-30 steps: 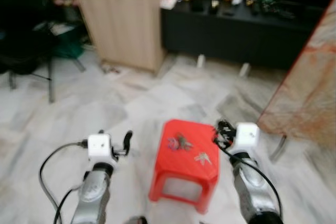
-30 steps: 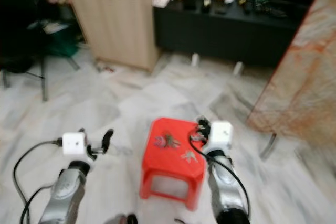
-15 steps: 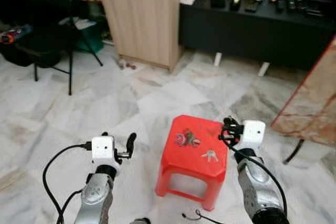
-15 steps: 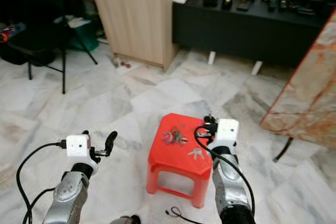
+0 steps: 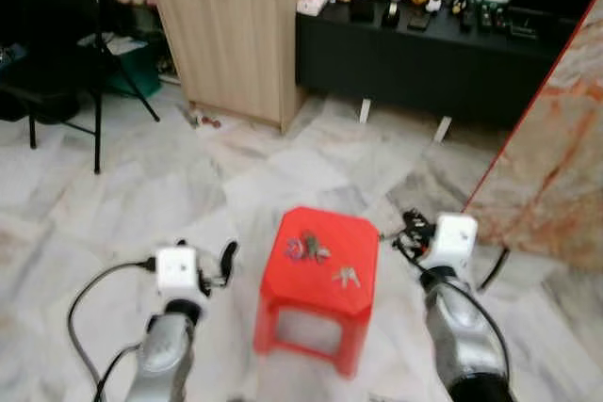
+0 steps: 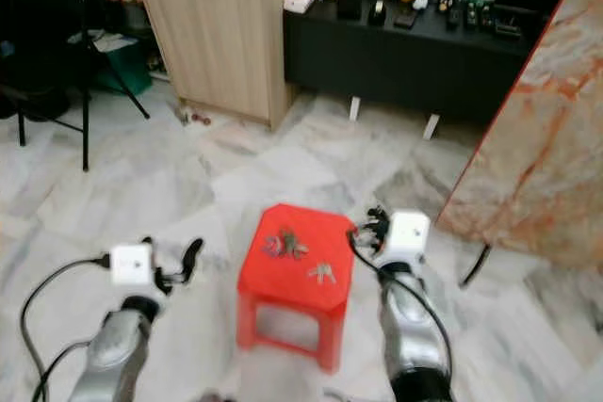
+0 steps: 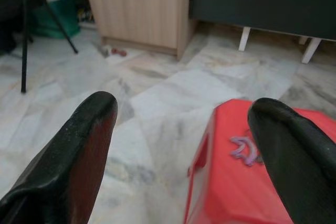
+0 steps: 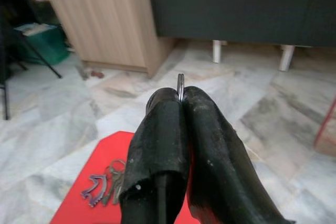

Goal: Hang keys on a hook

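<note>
Since the whole view has swung in the last half second, the head has moved, not the stool [image 5: 283, 284]; both sets of keys lie where they did on its top. The purple-tagged bunch [image 5: 306, 249] sits toward the rear-left, and the plain keys [image 5: 345, 277] are just right of centre.

The right gripper [image 8: 181, 95] was over the stool's rear-right corner and now hangs just off its right edge. Its jaws are pressed together on a thin metal piece [image 8: 180, 81]; I cannot tell what that piece is. The left gripper [image 7: 181, 111] hovers left of the stool, spread wide and empty.

So neither set of keys is lifted yet, and the held metal piece may be the hook.

Bare floor [image 5: 188, 185] lies open left of and behind the stool. The slab [image 5: 556, 167] stands near its right side and crowds the right arm. The cabinet [image 5: 236, 35] and console [image 5: 405, 63] stand well behind it.
</note>
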Robot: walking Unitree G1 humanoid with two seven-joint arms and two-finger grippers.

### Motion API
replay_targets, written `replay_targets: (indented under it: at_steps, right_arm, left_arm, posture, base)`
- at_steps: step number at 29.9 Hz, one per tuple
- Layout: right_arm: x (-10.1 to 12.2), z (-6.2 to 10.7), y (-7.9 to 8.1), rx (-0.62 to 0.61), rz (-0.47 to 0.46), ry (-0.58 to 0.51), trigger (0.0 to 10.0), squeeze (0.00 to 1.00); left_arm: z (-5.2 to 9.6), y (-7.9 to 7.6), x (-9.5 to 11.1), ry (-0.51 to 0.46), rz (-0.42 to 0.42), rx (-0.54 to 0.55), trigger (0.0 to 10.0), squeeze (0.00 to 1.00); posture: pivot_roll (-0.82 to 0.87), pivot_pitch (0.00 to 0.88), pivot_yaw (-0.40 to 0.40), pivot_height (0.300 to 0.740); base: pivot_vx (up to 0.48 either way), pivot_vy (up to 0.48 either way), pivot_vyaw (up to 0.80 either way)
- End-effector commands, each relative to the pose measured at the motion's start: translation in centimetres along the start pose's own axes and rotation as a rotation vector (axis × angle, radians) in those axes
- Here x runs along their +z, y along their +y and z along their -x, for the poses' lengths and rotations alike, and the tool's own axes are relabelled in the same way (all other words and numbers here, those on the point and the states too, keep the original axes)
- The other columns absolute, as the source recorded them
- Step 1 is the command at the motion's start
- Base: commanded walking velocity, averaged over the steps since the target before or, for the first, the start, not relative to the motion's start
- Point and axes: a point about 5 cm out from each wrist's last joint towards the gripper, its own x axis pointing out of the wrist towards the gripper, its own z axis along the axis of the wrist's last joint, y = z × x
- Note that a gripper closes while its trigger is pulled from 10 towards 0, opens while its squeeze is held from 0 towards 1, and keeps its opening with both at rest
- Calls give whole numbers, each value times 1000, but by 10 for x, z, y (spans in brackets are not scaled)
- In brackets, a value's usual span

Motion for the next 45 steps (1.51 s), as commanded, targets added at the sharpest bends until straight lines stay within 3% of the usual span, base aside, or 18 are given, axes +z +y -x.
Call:
replay_targets:
  at_steps: [1,17,45]
  right_arm:
    - [-3,5,-16,-51,1,16,10000,0]
    - [-2,5,-17,-56,13,10,10000,0]
    - [5,0,-15,-52,19,10,10000,0]
  left_arm:
    - [0,-9,0,-7,0,-28,10000,0]
    - [0,-11,-1,-8,11,-31,10000,0]
    - [-6,-12,3,-4,36,-46,10000,0]
  posture:
    - [91,68,-27,740]
    - [90,41,-33,740]
    - [77,127,-16,740]
  base:
    - [0,-480,-750]
    - [0,-405,0]
    - [0,0,-800]
